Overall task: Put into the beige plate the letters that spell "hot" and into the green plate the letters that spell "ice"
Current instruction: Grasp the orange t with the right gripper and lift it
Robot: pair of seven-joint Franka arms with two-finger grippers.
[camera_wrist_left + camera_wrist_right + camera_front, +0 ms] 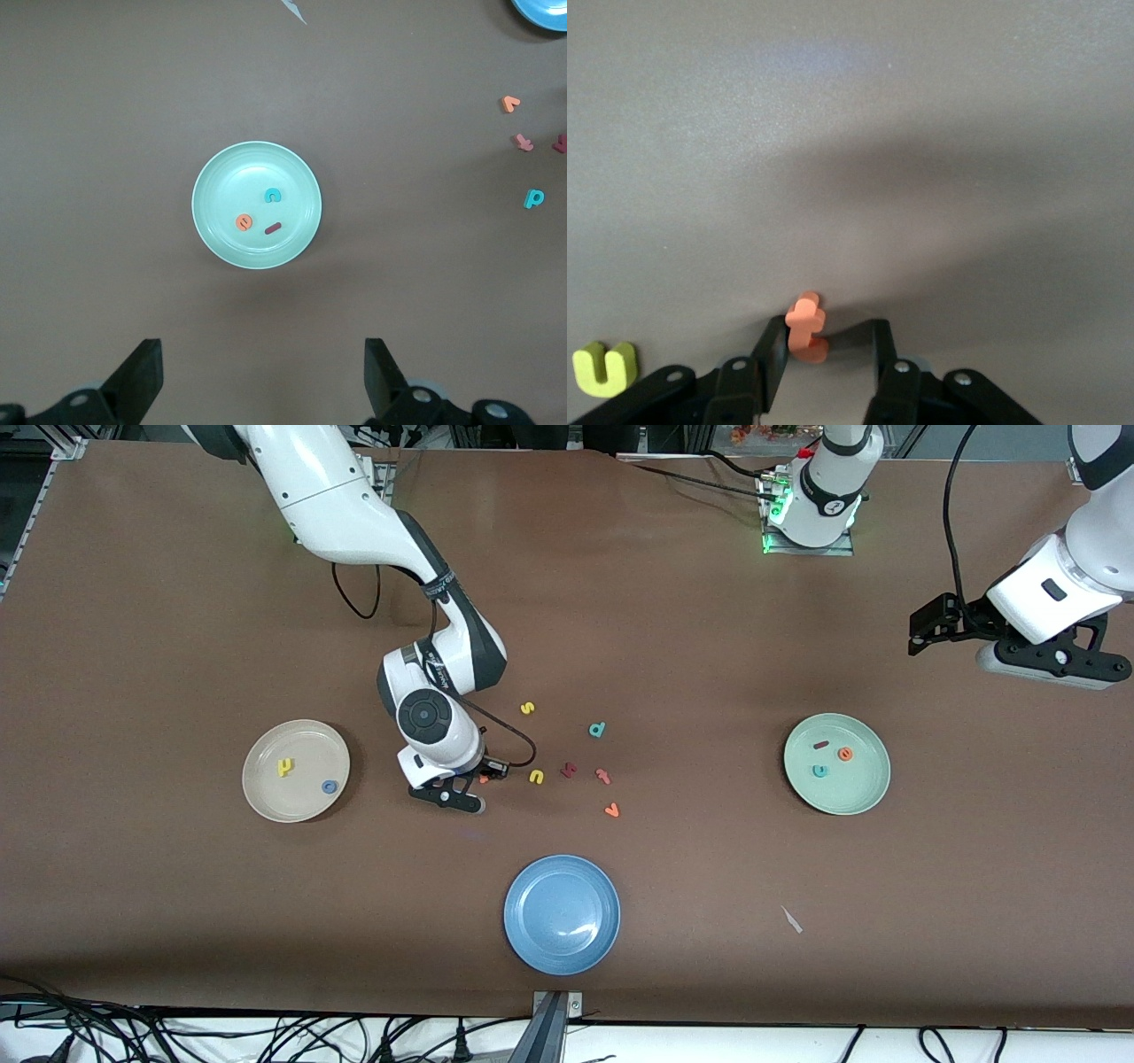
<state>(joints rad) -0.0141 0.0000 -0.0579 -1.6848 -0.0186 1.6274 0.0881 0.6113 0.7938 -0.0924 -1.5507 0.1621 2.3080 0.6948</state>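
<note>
**A:** Where is the right end effector (478,775)?

**B:** Down at the table (709,921), a little toward nine o'clock of its middle as the front camera sees it. Its fingers (772,354) straddle the orange "t" (804,326). One finger touches the letter and a gap shows at the other, so the jaws are partly drawn in around it and not pinching it. The "t" lies on the table.

**A:** And the rest of "hot"?

**B:** Both are in the beige plate (301,802), at nine o'clock on the table. The yellow "h" (284,766) lies toward ten o'clock inside it and the blue "o" (329,786) toward four o'clock, close to the rim.

**A:** The "ice" letters?

**B:** All three lie in the green plate (855,797) at three o'clock. The dark red "i" (821,745) is at eleven o'clock, the orange "e" (845,754) at one, the teal "c" (819,771) at eight. None of them touch.

**A:** The left end effector (1054,666)?

**B:** It hangs idle in the air over the left arm's end of the table, at about two o'clock, with its fingers (142,372) spread wide and nothing between them.

**A:** Anything else out there?

**B:** There are loose letters near the middle: a yellow "s" (527,708), a teal "d" (597,730), a yellow "u" (536,777) just beside the right end effector, a dark red letter (568,770), a pinkish "t" (603,776) and an orange "v" (611,810). A blue plate (562,948) sits at six o'clock.
</note>
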